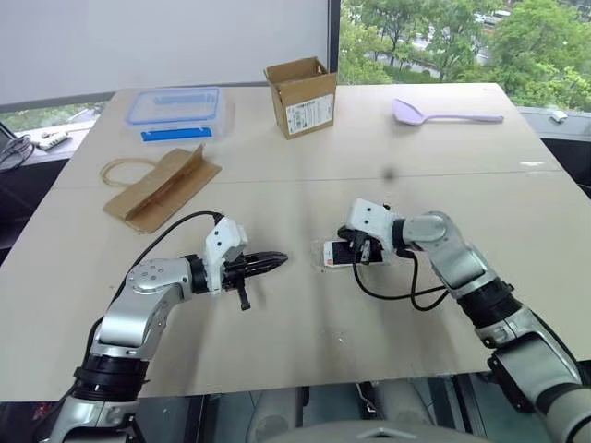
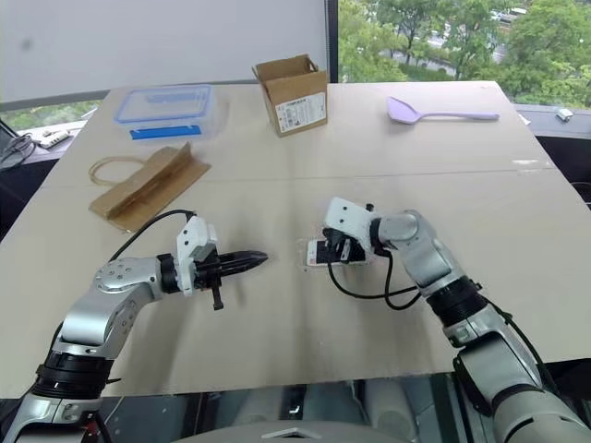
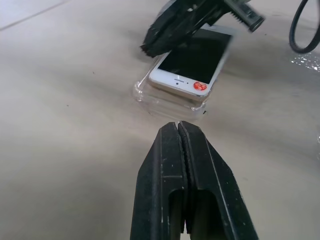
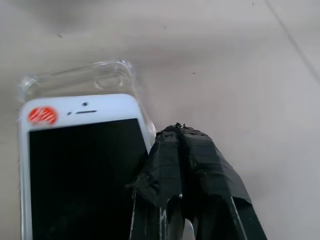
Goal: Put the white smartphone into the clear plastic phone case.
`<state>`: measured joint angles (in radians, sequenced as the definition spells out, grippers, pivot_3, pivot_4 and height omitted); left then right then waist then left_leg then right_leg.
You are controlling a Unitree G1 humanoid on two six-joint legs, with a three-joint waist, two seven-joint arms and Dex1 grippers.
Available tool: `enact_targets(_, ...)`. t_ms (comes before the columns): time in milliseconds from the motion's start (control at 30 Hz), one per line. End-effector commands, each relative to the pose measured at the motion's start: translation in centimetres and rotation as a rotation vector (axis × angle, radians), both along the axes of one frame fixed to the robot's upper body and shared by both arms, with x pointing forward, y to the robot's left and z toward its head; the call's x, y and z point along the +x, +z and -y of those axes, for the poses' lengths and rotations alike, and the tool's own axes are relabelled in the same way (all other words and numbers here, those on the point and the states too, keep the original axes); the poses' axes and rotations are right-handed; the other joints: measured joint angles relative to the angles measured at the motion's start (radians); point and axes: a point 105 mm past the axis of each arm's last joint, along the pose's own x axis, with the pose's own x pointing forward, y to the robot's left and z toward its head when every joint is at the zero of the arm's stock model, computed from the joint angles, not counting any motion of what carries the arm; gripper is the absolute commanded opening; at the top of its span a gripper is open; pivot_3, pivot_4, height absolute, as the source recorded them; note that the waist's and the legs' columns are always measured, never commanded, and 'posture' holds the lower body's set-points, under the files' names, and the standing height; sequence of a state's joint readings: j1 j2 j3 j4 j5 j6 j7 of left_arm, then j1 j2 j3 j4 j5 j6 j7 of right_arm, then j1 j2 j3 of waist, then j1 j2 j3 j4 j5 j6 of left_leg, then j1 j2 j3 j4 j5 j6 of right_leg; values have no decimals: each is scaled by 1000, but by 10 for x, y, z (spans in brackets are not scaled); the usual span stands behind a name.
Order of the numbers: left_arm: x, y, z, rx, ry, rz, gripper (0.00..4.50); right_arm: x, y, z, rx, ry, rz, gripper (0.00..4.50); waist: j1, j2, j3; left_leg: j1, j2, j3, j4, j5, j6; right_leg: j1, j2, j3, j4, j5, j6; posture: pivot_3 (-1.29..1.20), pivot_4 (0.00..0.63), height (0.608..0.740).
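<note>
Head view: phone lies on the clear case mid-table, right gripper closed against it, left gripper closed nearby. Wrist views: phone sits askew, its marked end raised; I'd press gently downward until corners seat.

Bare table lies between the arms — only the right gripper crowds the white smartphone.

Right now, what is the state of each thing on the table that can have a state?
white smartphone: screen up, lying on the case, not fully seated.
clear plastic phone case: flat on the table, open side up.
cardboard box: upright, top flaps open.
clear box: blue-rimmed lid on.
left gripper: shut, holding nothing.
right gripper: shut, at the phone's edge.
</note>
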<state>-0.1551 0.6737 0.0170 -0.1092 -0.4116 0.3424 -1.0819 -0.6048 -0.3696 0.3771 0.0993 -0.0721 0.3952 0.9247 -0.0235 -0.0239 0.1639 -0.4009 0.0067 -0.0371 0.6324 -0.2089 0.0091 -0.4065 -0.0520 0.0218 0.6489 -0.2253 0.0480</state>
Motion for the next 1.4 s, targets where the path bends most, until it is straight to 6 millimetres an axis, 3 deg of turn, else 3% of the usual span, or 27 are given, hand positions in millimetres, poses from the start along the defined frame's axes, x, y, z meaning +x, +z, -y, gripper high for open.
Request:
enact_targets(33, 0, 11, 7, 12, -32, 42, 0, -21, 24, -1, 81, 82, -48, 46, 1, 1, 2, -2, 0, 0, 0, 0, 0, -2, 0, 0, 0, 0, 0, 0, 150, 740)
enact_targets(133, 0, 12, 8, 12, -37, 41, 0, -30, 21, 2, 57, 95, -83, 46, 1, 2, 3, -13, 0, 1, 1, 0, 0, -12, 1, -2, 0, 3, 3, 0, 150, 740)
enact_targets(300, 1, 15, 10, 10, -42, 44, 0, -27, 8, 3, 6, 71, -67, 46, 3, 2, 4, -14, -1, 2, 1, 0, 0, -12, 2, -3, -1, 2, 2, 0, 150, 740)
enact_targets(500, 0, 17, 7, 14, -35, 45, 0, -7, 53, 3, 159, 11, 43, 46, 4, 3, 7, -14, -1, 2, 1, 0, 0, -12, 2, -3, -1, 2, 1, 0, 150, 740)
enact_targets(633, -1, 16, 7, 14, -34, 42, 0, -38, 68, 4, 205, 162, -74, 46, 10, 3, 9, -15, -1, 1, 1, 0, 0, -12, 2, -4, -2, 3, 3, 0, 150, 740)
enact_targets(767, -1, 15, 8, 12, -35, 39, 0, -68, 57, 10, 124, 258, -191, 46, 10, 3, 10, -15, 0, 0, 1, 0, 0, -11, 2, -4, -4, 3, 3, 0, 150, 740)
enact_targets(967, -1, 12, 7, 12, -36, 35, 0, -84, 27, 23, -31, 272, -239, 46, 8, 3, 10, -14, 0, 0, 1, 0, 0, -10, 2, -5, -5, 1, 0, 0, 150, 740)
enact_targets(1167, -1, 10, 5, 13, -32, 35, 0, -80, 8, 36, -181, 261, -199, 46, 9, 2, 10, -14, 0, 1, 1, 0, 0, -10, 2, -5, -5, 1, 0, 0, 150, 740)
enact_targets(1400, -1, 10, 7, 9, -30, 39, 0, -63, 9, 47, -227, 192, -142, 46, 9, 2, 10, -14, -1, 1, 2, 0, 0, -9, 2, -5, -5, 1, 1, 0, 150, 740)
